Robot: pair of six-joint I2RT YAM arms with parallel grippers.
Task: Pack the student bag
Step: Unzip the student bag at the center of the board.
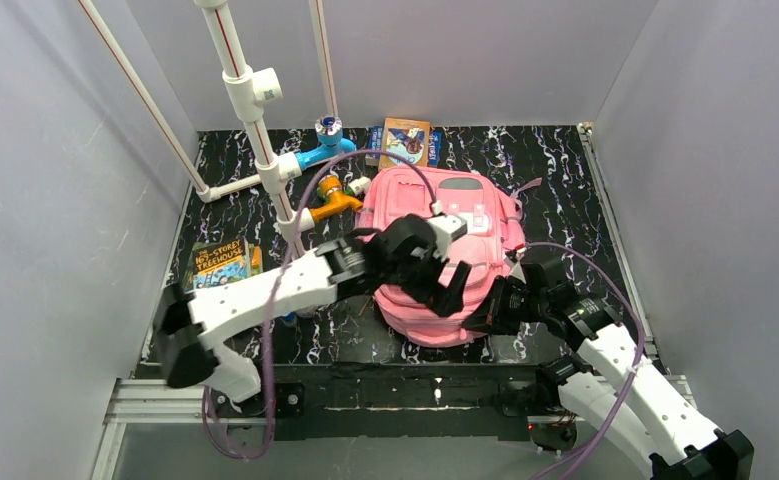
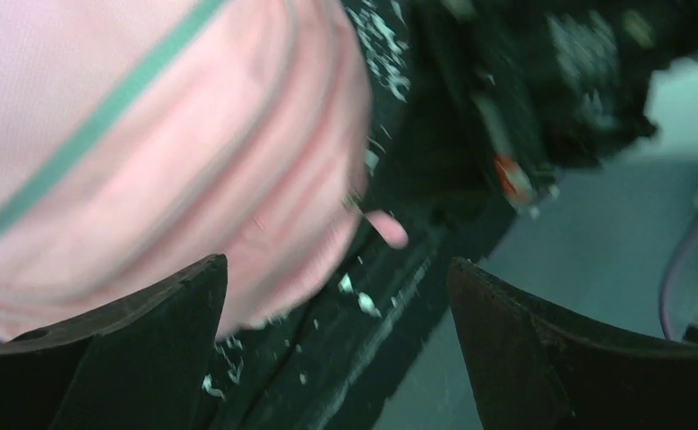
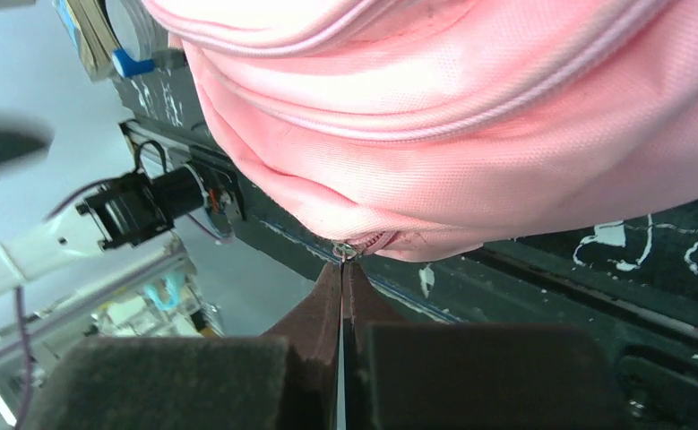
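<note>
Readable text: the book point(image 1: 220, 266) at the left edge of the desk point(image 1: 565, 180) shows "-STOREY TREEHOUSE" on its cover; the line above that is too small to read. A second book point(image 1: 406, 141) lies at the far edge, title illegible. The white patch on the bag is too small to read as well.

Left arm: runs from the near-left base out over the desk to the right, wrist bent over the near half of the bag. Left hand point(image 2: 334, 269) is open, fingers point(image 2: 130, 358) wide apart with nothing between them, and pink fabric is just beside the left finger.

Right arm: comes in from the near-right base, angled left, low at the bag's near-right corner. Right hand point(image 3: 343, 278) is closed, pads pressed flat together, tips touching the metal zip slider point(image 3: 349, 252). Can't tell if the pull tab is pinched.

The student bag point(image 1: 435, 200): pink, lying flat mid-desk with the top handle and grey panel toward the far wall. It has pink zip tracks along the seams and a teal stripe on one side. Bulged, with the near end just short of the desk's front edge.
</note>
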